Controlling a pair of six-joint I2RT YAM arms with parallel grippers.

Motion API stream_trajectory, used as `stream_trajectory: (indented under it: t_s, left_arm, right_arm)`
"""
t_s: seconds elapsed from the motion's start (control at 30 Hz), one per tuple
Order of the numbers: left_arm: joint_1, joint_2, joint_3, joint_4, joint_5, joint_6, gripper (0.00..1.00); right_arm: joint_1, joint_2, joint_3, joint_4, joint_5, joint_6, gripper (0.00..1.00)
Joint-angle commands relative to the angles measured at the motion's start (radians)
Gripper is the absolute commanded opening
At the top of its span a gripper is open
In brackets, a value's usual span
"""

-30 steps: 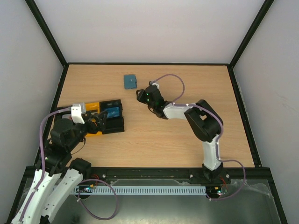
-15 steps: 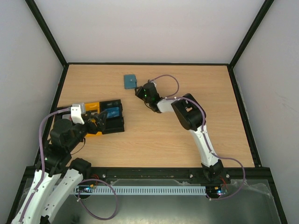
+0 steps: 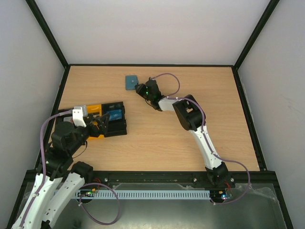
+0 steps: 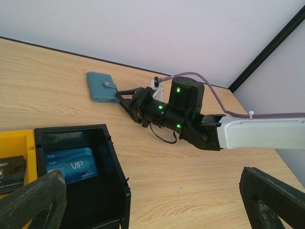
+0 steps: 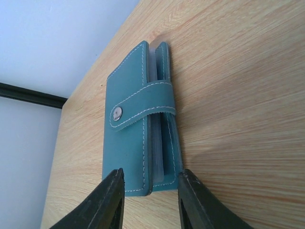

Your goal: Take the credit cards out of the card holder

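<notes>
top: small flat teal-blue snap-tab card holder [image 3: 130, 82] near light wooden table's [image 3: 157, 138] far edge, right gripper [image 3: 138, 88] beside it | left wrist: left gripper [image 4: 152, 200] spread wide above black box-shaped tray [image 4: 116, 167]; blue card [image 4: 71, 164] inside reads "logo", "VIP" | right wrist: fingers [image 5: 107, 200] flank card holder's near end, clamped or not: cannot tell

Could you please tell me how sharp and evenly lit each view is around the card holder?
Right wrist view: card holder sharp, stitching and snap crisp, right gripper's fingers dark and soft-edged; left wrist view: left gripper's fingers blurred silhouettes, card holder small but clear; top view: even light, faint shadows, card holder too small for detail.
</notes>
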Motion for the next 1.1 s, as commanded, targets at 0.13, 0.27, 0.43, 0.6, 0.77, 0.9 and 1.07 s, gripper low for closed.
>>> stream_trajectory:
  t_s: [0.13,0.27,0.43,0.6,0.77,0.9,1.07]
  left_arm:
    - [0.005,-0.003,-0.01,0.016,-0.005,0.006,1.0]
    - [0.005,-0.002,-0.009,0.015,-0.008,0.005,1.0]
    - [0.005,-0.002,-0.009,0.015,-0.008,0.004,1.0]
    - [0.005,-0.002,-0.01,0.015,-0.005,0.005,1.0]
    - [0.005,-0.012,-0.01,0.014,-0.005,0.003,1.0]
    - [0.005,-0.014,-0.009,0.015,-0.005,0.004,1.0]
    - [0.005,-0.015,-0.01,0.015,-0.006,0.003,1.0]
  right_arm:
    - [-0.004,0.058,0.044,-0.045,-0.009,0.029,0.25]
    - [-0.004,0.052,0.05,-0.055,-0.012,0.024,0.24]
    - [-0.004,0.026,0.052,-0.059,-0.003,0.016,0.27]
    - [-0.004,0.028,0.079,-0.058,-0.012,0.019,0.32]
    - [-0.005,0.029,0.091,-0.071,0.001,0.012,0.31]
    - [-0.006,0.044,0.121,-0.101,0.004,-0.004,0.29]
    - [-0.006,0.064,0.144,-0.129,-0.002,-0.012,0.27]
